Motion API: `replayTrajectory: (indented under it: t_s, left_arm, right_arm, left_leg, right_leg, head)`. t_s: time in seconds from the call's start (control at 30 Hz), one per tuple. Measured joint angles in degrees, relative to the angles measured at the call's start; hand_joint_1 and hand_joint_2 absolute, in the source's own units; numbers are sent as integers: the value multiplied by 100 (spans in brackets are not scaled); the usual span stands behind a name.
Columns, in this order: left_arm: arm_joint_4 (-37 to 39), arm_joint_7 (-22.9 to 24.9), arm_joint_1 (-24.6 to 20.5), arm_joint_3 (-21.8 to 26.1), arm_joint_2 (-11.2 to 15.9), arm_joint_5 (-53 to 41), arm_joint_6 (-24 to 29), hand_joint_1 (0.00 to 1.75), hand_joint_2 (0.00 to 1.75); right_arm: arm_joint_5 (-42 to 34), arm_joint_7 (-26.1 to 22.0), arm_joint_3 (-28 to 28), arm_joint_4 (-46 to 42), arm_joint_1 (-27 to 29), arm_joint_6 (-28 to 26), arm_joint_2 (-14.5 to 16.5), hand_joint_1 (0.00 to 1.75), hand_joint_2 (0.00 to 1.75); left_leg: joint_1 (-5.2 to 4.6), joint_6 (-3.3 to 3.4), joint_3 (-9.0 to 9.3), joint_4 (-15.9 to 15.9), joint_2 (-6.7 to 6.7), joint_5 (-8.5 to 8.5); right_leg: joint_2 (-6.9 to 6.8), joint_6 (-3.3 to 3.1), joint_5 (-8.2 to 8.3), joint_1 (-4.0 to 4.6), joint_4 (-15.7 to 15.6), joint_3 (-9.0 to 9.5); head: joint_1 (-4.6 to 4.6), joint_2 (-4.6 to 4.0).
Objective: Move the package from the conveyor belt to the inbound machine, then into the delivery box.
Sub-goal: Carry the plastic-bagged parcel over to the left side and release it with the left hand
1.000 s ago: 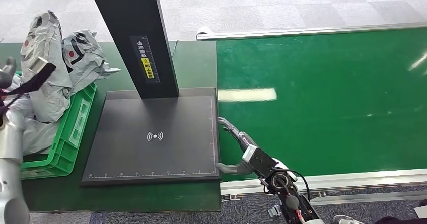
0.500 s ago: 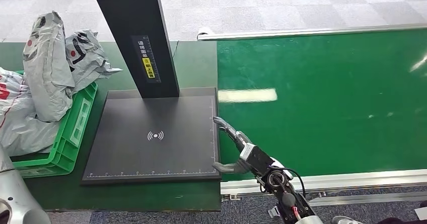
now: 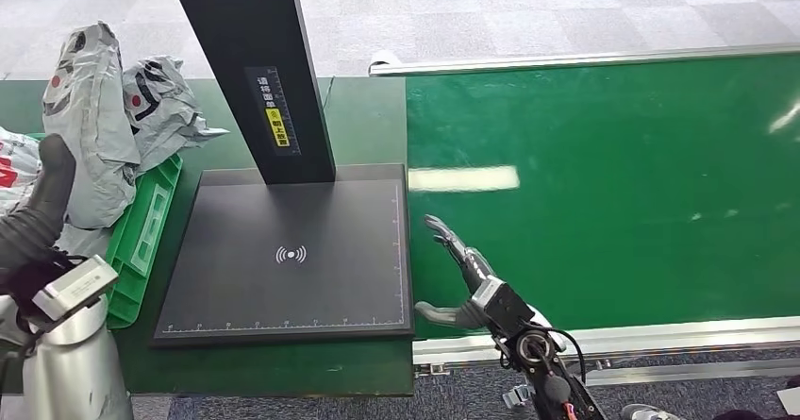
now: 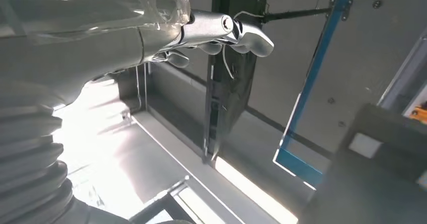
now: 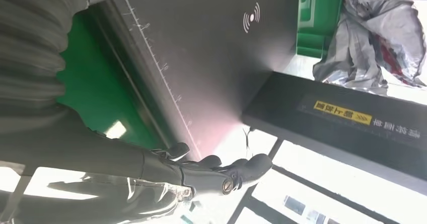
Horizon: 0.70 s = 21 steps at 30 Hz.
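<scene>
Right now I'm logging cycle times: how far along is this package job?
Done: grey packages are piled in the green box. In hand: nothing; the scan plate and belt are bare, and the right hand hovers open by the plate's edge. Left: pick up a package once one shows on the belt.

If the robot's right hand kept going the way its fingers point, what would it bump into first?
Probably the scanner. The right hand is open over the green conveyor belt, fingers aimed up and to the left, toward the black scanner plate's far right corner and the column. That stretch looks free; height above the belt is unclear.
</scene>
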Motion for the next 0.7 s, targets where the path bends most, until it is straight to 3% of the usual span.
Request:
replayTrajectory:
  t_s: [0.23, 0.33, 0.47, 0.57, 0.7]
  left_arm:
    - [-85, 2, 358, -548, -184, 303, 0, 0, 175]
    - [223, 1, 563, -1075, -185, 1323, -158, 0, 175]
    - [1309, 29, 874, -1965, -71, 3795, -1562, 0, 175]
    - [2035, 49, 1033, -2260, -71, 3732, -2389, 0, 175]
    - [2620, 155, 1202, -2340, -101, 3273, -2955, 0, 175]
  right_arm:
    - [-36, 56, -172, -414, 238, -50, -69, 0, 175]
    - [-50, 100, -333, -774, 467, -55, -98, 0, 175]
    - [40, 134, -661, -1526, 915, 39, -100, 0, 175]
    - [81, 173, -814, -1960, 1080, 107, -83, 0, 175]
    - [89, 177, -866, -2285, 1130, 180, -31, 0, 175]
  left_leg:
    - [1, -1, 7, 0, -1, 2]
    - [-1, 0, 8, 0, -5, 0]
    - [-4, 2, 0, 0, -11, -1]
    - [-5, 2, 0, 0, 3, -1]
    - [-5, 2, 3, 0, 1, -1]
  right_leg:
    - [-1, 0, 0, 1, 0, 4]
    - [-4, 2, -2, -4, -1, 4]
    - [-10, 4, -3, -6, -2, 5]
    - [0, 5, -2, -7, -1, 2]
    - [-1, 5, -2, -7, -1, 2]
  head:
    - [-2, 0]
    - [-2, 0]
    - [-2, 0]
    - [-1, 0]
    - [-2, 0]
